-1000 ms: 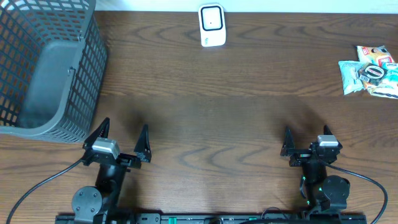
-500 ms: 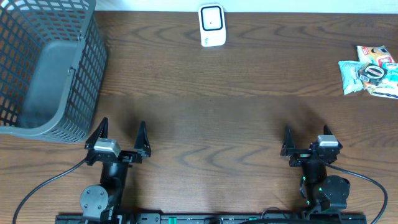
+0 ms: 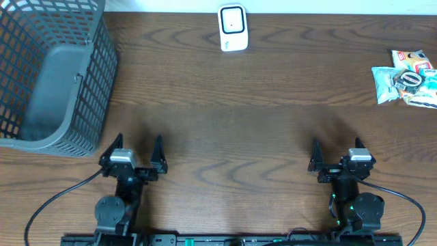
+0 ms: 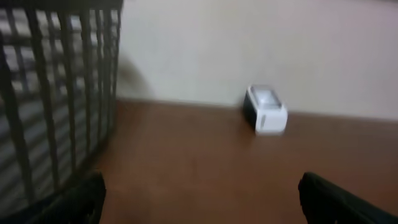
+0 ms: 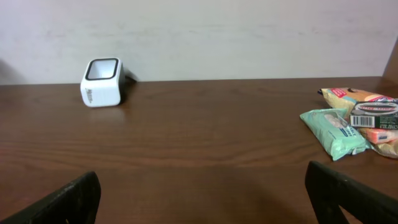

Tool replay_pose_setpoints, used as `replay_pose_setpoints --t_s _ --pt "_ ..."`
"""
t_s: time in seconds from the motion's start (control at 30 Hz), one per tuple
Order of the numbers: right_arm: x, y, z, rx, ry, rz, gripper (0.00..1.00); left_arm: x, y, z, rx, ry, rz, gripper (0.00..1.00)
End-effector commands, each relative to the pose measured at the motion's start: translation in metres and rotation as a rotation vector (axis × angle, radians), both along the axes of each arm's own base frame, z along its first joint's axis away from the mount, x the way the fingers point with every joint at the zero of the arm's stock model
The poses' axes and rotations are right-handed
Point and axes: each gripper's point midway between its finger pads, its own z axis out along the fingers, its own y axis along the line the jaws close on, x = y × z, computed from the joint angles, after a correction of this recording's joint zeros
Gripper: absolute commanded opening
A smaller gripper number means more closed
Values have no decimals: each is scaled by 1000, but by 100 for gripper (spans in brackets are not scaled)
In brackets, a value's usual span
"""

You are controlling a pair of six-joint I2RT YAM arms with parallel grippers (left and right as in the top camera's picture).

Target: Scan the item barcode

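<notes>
The white barcode scanner point(image 3: 233, 28) stands at the table's far edge, centre; it also shows in the left wrist view point(image 4: 265, 110) and the right wrist view point(image 5: 102, 81). The items, a small pile of snack packets point(image 3: 406, 77), lie at the far right. One pale green packet point(image 5: 333, 130) lies in front, and another point(image 5: 370, 120) shows a barcode label. My left gripper point(image 3: 138, 147) point(image 4: 200, 186) hovers open near the front left with nothing between its fingers. My right gripper point(image 3: 336, 154) point(image 5: 202, 180) is open at the front right, also with nothing in it, far from the packets.
A grey mesh basket point(image 3: 48, 75) fills the far left corner, just beyond and left of my left gripper; its wall point(image 4: 56, 106) looms in the left wrist view. A pale wall runs behind the table's far edge.
My left arm has shifted slightly to the right and squared up, its gripper staying open. The right arm, the scanner and the packets have not moved.
</notes>
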Motion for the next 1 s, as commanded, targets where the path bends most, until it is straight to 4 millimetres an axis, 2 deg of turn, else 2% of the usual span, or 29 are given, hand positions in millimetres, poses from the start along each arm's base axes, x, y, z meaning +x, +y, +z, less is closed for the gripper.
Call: replay_pose_setpoints --t_s 0.0,0.2,0.47,0.97 --pt "0 -2 -1 -11 1 -9 99 0 2 -16 32 58 10 98" --pt "0 -2 -1 -11 1 -9 99 -3 2 -40 94 148 4 98" --pt "0 -2 -1 -11 1 -9 99 -4 -4 -40 170 137 -38 97" --pt "0 -2 -1 -11 1 -9 99 -3 3 -41 128 151 6 98"
